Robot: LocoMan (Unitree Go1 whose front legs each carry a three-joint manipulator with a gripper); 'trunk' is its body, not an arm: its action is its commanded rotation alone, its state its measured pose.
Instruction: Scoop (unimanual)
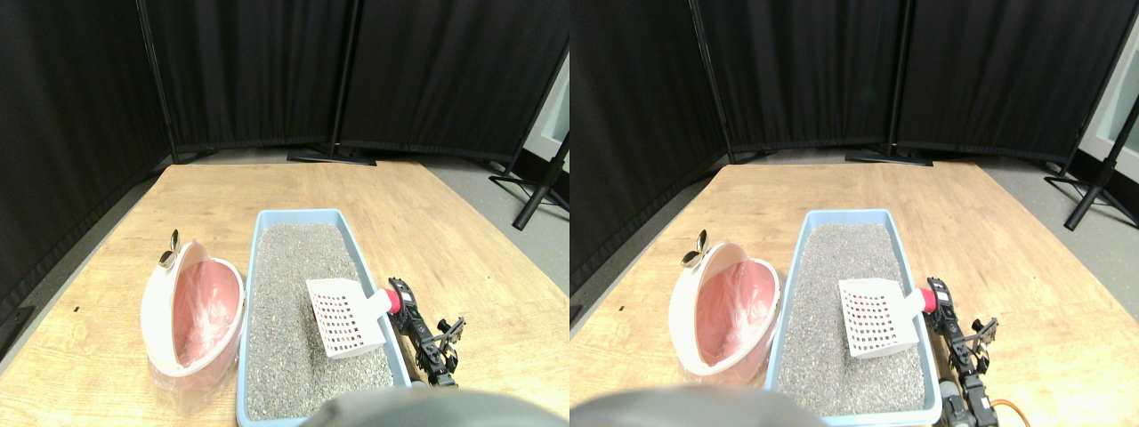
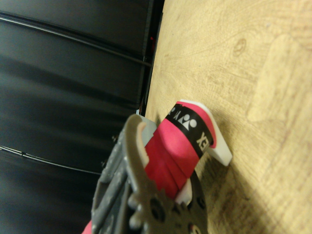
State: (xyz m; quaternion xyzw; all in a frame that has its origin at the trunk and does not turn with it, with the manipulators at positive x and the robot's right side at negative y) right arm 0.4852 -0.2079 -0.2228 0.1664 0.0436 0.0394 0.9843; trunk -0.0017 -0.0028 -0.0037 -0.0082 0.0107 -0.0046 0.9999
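A white slotted scoop (image 1: 343, 316) hangs tilted over the grey litter (image 1: 289, 294) in the blue tray (image 1: 298, 214), towards its right side. Its red-wrapped handle (image 1: 394, 301) points right over the tray's rim. My right gripper (image 1: 400, 301) is shut on that handle, and the dark arm trails back to the lower right beside the tray. In the wrist view the red handle (image 2: 175, 146) with its black band lies against the grey jaw frame, over the wooden tabletop (image 2: 234, 58). The scoop's basket looks empty.
A white bin with a pink liner (image 1: 191, 311) stands tipped just left of the tray, a small gold piece (image 1: 169, 253) at its top. Black curtains close off the back and left. Black stand legs (image 1: 534, 191) reach in at the far right.
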